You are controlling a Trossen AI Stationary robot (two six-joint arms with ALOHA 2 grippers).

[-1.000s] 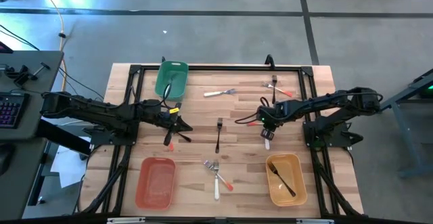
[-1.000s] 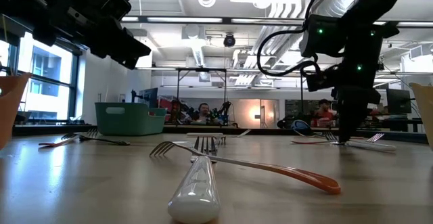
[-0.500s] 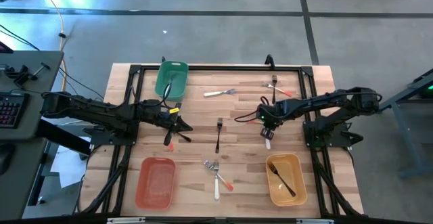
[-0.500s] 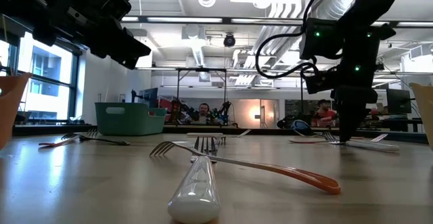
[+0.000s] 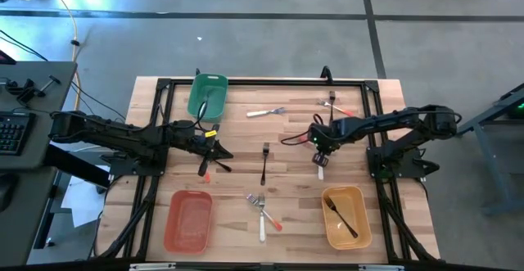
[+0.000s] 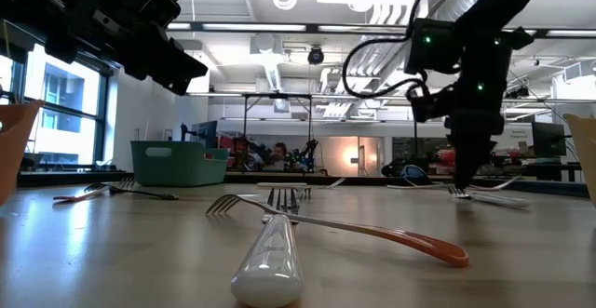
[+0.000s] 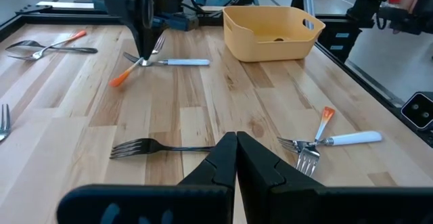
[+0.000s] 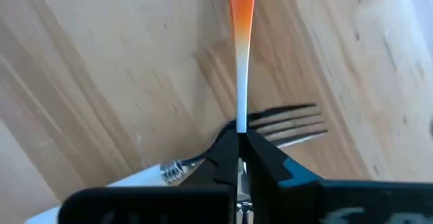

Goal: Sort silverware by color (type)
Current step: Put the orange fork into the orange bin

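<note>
From the high view, I have the right gripper (image 5: 320,151) low over the boards near the table's middle right, fingers clenched on an orange fork (image 5: 321,161) that crosses a white fork there. The yellow bin (image 5: 344,216), already holding a black fork (image 5: 343,214), sits nearer the table's front edge than those fingers; the red bin (image 5: 188,221) is well off toward the left arm's side. The left gripper (image 5: 214,150) is clenched on nothing, with a black fork (image 5: 264,164) just ahead of its tips.

In the low view, the right gripper (image 6: 463,182) stands upright, its tips down at table level on the far cutlery. Closest to the camera lie a white fork (image 6: 270,249) and a second orange fork (image 6: 372,230), crossed.

The left wrist view shows the left arm's fingers (image 7: 233,163) pressed together, the black fork (image 7: 159,146) just beyond them, and the far right gripper (image 7: 143,51) pinching where the orange fork (image 7: 128,72) meets the white fork (image 7: 177,62).

In the right wrist view, my fingers (image 8: 233,149) close on the orange fork's (image 8: 241,55) neck, tines (image 8: 287,122) of the other fork just beside them.

I judge this the grasp step. Next calls for a straight lift that leaves the white fork behind, then a carry to the matching bin.

A second ago these fingers stood slightly open; now they are clamped, and the wrist has shifted slightly.
</note>
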